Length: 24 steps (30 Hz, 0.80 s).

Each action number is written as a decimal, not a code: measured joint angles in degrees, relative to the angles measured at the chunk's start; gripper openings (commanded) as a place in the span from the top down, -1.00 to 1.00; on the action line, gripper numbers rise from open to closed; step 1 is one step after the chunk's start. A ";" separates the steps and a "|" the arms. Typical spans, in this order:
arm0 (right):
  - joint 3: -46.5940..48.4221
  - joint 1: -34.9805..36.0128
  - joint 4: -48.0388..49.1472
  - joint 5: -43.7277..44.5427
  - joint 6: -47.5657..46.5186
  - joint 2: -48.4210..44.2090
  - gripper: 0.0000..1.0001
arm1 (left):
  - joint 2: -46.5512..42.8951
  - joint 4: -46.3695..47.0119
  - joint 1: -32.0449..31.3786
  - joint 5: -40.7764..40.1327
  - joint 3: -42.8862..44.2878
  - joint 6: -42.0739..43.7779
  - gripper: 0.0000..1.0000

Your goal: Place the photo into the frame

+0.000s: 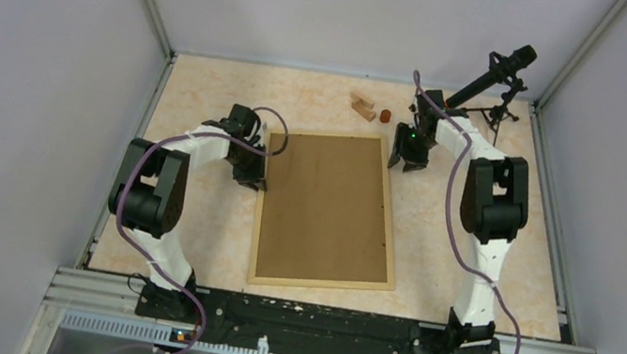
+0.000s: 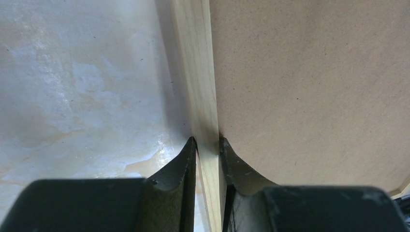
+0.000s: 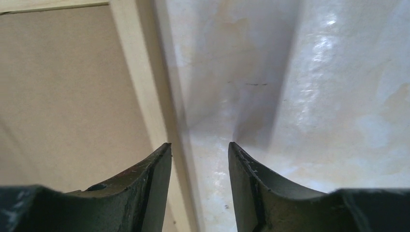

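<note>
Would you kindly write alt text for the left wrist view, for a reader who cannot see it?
The left gripper is shut on the frame, one finger on each side of its pale wooden rail. Right of the rail lies the brown backing board; left of it, the pale marbled table.

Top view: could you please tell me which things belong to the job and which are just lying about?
Job: the frame, back up; left gripper, jaws shut on its left rail; right gripper, jaws open beside its corner. No photo visible.
Lying about: wooden blocks; small brown piece; black stand.
</note>
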 measured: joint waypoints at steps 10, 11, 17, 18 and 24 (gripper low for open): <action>-0.28 0.39 0.35 -4.50 0.79 -0.94 0.13 | 0.00 0.00 0.00 0.02 0.00 0.00 1.00; -0.26 0.57 0.15 -4.17 0.74 -0.94 0.15 | 0.00 -0.02 0.00 0.02 0.00 0.00 1.00; -0.13 0.61 -0.79 -1.11 0.61 -0.81 0.18 | 0.00 0.00 0.00 0.02 0.00 0.00 1.00; -0.09 0.61 -0.79 -0.63 0.61 -0.74 0.18 | 0.00 0.00 0.00 0.02 0.00 0.00 1.00; 1.81 0.76 -1.46 -0.37 0.61 0.94 0.15 | 0.00 0.00 0.00 0.02 0.00 0.00 1.00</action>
